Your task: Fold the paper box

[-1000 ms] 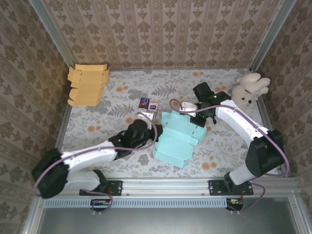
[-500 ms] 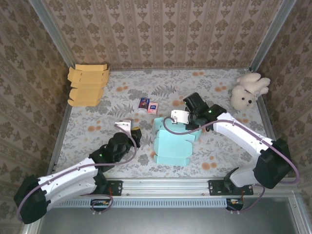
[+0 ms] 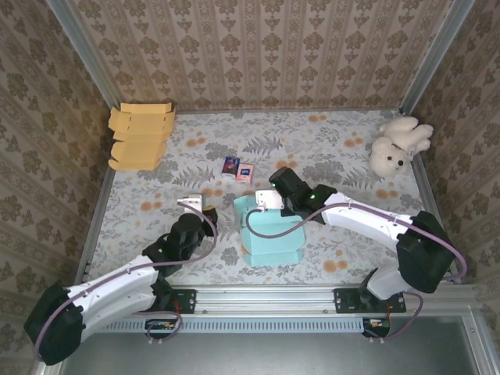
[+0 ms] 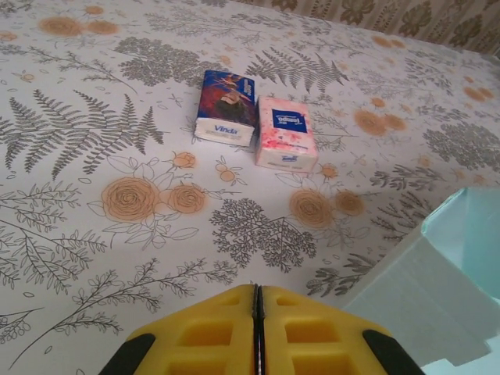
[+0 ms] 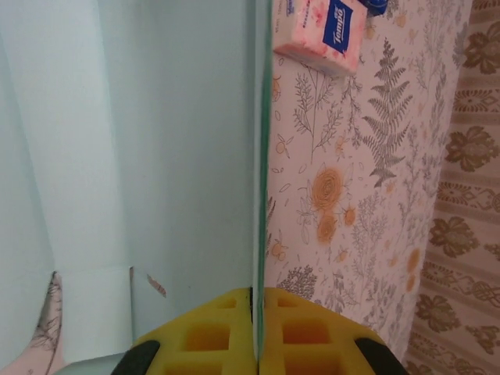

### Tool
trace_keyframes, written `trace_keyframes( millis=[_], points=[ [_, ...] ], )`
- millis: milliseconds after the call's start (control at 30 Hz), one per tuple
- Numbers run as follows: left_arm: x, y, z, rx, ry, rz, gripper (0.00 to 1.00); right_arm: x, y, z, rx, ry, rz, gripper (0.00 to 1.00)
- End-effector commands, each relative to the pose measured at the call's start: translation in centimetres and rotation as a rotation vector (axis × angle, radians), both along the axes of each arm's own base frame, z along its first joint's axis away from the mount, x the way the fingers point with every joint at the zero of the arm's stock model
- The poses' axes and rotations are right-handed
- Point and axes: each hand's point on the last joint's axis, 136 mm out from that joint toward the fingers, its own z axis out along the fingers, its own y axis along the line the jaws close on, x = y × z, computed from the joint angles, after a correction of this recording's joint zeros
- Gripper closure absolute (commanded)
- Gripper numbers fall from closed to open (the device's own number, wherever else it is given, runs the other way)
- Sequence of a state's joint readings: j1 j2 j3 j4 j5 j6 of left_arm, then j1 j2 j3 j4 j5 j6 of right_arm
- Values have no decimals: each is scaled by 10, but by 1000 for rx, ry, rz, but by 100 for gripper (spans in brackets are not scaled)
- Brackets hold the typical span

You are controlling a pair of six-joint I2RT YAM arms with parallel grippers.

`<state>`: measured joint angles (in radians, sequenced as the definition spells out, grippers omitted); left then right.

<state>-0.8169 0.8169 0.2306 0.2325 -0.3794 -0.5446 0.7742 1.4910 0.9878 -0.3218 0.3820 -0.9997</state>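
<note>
Your right pincer (image 5: 256, 301) is clamped on the thin top edge of a box (image 3: 269, 234) wall, on the box's 12 o'clock side. In the last second it swung in from 3 o'clock and stood that wall upright, so the flat sheet now reads as a tray with raised sides. Folding looks partly done. Your left pincer (image 4: 258, 293), pads pressed together on nothing, has pulled back to the box's 9 o'clock. The box sits toward the bench's (image 3: 328, 148) 6 o'clock, with nothing visible inside. Two tissue packs (image 4: 287, 133) lie near it at 11 o'clock.
</note>
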Motion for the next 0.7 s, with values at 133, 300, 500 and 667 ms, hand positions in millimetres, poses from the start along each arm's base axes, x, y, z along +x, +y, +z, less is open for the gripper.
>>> trace_keyframes(
  millis=[133,300,500,667],
  points=[
    [12,1,-8,14,-11,21,90,2,-4,-19,-62,-111,-24,100],
    [19,-14,-20,46,7,-29,91,0,-7,-18,-33,-184,-25,100],
    [21,-29,-29,53,13,-99,92,3,-7,-13,-20,-253,-23,100],
    [21,-29,-28,49,4,-119,92,-2,-3,-11,0,-286,17,100]
  ],
)
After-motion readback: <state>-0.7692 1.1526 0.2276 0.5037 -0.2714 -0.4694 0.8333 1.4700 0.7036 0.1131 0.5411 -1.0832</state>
